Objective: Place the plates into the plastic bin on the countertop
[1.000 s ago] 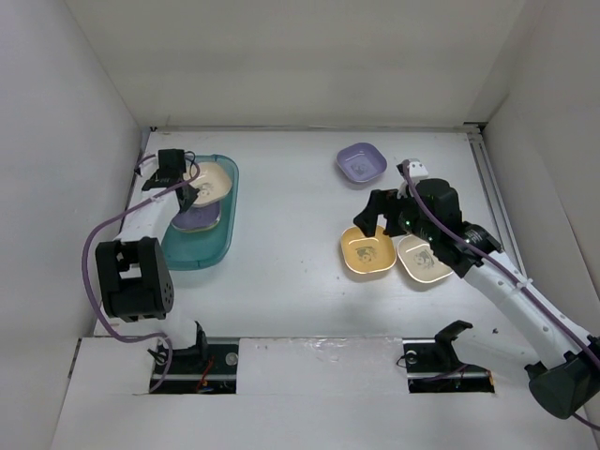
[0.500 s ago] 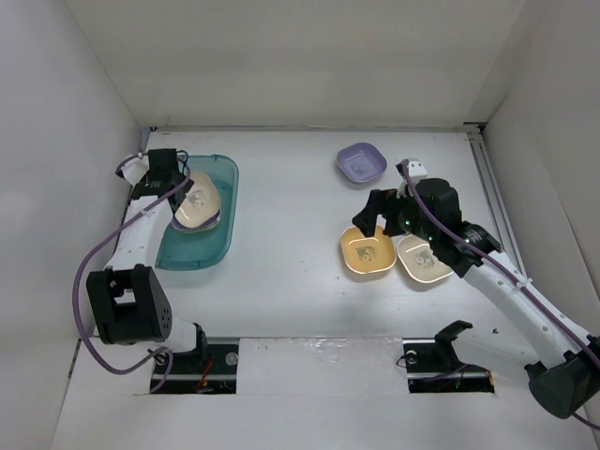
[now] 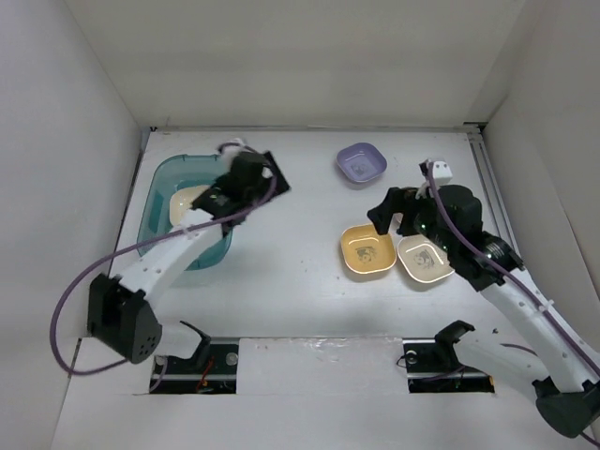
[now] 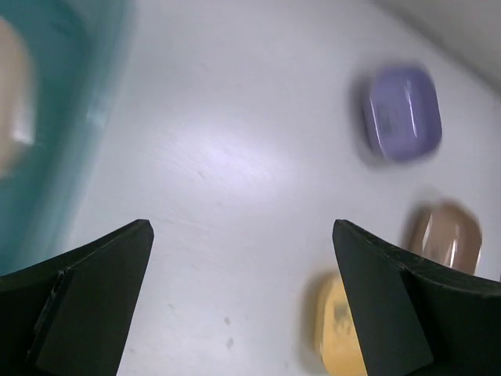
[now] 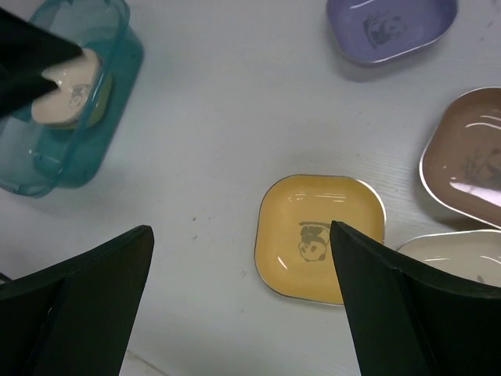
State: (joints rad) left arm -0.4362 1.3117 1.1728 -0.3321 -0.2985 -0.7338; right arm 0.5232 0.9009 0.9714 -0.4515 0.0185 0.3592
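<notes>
White tabletop (image 3: 300,202), white walls (image 3: 84,103), teal plastic bin (image 3: 152,214) holding cream plate (image 3: 187,202), left claw (image 4: 241,235) and right claw (image 5: 240,231) spread wide, gripping nothing, brown plate (image 5: 470,157) seen only from wrist cameras

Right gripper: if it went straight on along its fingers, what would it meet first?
Probably the bare countertop beyond the yellow plate, lying between the open fingers of the right gripper in the wrist view, nothing above it. The midline falls near its left rim; depth is unclear.
</notes>
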